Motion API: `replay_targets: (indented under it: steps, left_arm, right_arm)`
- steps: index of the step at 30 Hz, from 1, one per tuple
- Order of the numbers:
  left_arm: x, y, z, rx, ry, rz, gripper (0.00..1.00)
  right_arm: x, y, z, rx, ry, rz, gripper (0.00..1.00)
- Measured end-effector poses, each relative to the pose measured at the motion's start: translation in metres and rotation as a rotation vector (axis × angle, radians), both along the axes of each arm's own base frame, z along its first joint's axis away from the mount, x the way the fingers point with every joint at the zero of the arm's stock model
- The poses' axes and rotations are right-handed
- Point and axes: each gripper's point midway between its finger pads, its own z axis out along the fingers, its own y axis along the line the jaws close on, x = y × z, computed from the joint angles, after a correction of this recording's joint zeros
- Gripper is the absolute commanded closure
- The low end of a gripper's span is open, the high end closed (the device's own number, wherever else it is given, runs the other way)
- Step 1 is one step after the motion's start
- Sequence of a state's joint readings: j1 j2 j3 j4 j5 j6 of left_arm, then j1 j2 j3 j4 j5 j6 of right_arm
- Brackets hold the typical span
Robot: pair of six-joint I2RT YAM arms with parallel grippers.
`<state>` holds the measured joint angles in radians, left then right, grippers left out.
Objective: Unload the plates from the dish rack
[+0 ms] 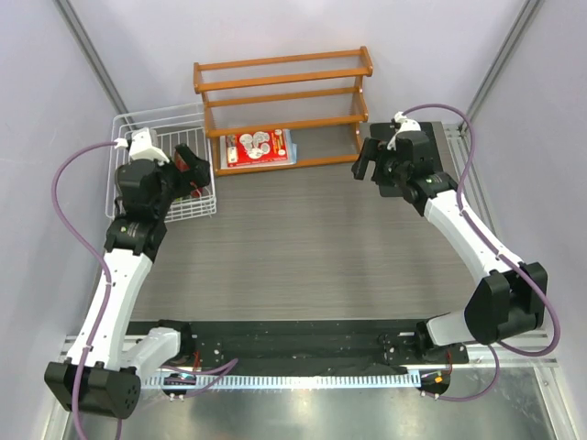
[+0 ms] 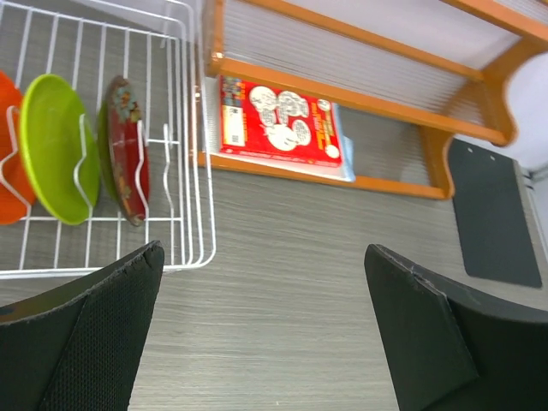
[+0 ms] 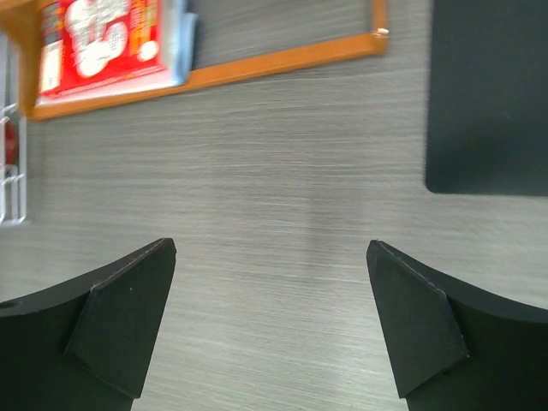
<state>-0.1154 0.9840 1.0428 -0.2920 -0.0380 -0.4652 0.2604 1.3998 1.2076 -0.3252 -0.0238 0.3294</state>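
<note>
Left wrist: shelf (image 2: 385, 104) beside dish rack (image 2: 184, 128)

The top view looks down over the whole worktop (image 1: 303, 238) from its near edge; both wrist views hang close above it, sharing the shelf's (image 2: 360, 99) red package (image 3: 103, 38).

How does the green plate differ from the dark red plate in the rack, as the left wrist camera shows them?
Colour: the green plate is plain lime, while the dark red plate carries a flower pattern. Place: the dark red plate stands nearer the wooden shelf; the green plate stands between it and an orange plate. Both stand on edge between the tines of the white rack.
</note>
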Motion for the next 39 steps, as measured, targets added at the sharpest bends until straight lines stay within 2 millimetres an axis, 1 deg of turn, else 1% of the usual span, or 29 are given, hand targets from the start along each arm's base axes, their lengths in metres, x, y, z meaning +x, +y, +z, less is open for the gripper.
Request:
replay_targets:
  steps: [4,7,8,10,13,17,19,21,27,31,36,39]
  left_arm:
    - [0.008,0.004,-0.001,0.004,0.013,0.031,0.01]
    - [0.013,0.004,-0.005,0.014,0.020,0.025,0.10]
    - [0.017,0.004,-0.008,0.016,0.027,0.027,0.10]
    - [0.030,0.007,-0.016,0.033,0.045,0.053,0.08]
    - [0.050,0.016,-0.038,0.074,0.103,0.104,0.12]
    - [0.078,0.028,-0.076,0.133,0.196,0.173,0.12]
    - [0.086,0.034,-0.093,0.162,0.234,0.207,0.12]
    - [0.092,0.042,-0.103,0.190,0.252,0.244,0.12]
    - [0.110,0.060,-0.111,0.248,0.236,0.348,0.12]
    - [0.125,0.067,-0.118,0.268,0.241,0.394,0.14]
    - [0.139,0.073,-0.137,0.297,0.281,0.427,0.18]
    - [0.143,0.077,-0.150,0.301,0.307,0.437,0.19]
  right_arm:
    - [0.007,-0.023,-0.002,-0.022,0.001,-0.137,0.00]
    - [0.012,-0.036,-0.007,-0.026,0.011,-0.189,0.00]
    - [0.013,-0.040,-0.010,-0.032,0.018,-0.204,0.00]
    - [0.015,-0.045,-0.016,-0.040,0.030,-0.219,0.00]
    - [0.014,-0.047,-0.021,-0.056,0.039,-0.215,0.00]
    - [0.013,-0.048,-0.023,-0.077,0.037,-0.208,0.00]
    - [0.013,-0.049,-0.026,-0.086,0.039,-0.204,0.00]
    - [0.011,-0.049,-0.029,-0.093,0.045,-0.201,0.00]
    - [0.005,-0.051,-0.045,-0.108,0.077,-0.195,0.00]
    - [0.004,-0.051,-0.049,-0.115,0.086,-0.192,0.00]
    - [0.005,-0.052,-0.052,-0.125,0.091,-0.191,0.00]
    - [0.006,-0.053,-0.057,-0.137,0.100,-0.194,0.00]
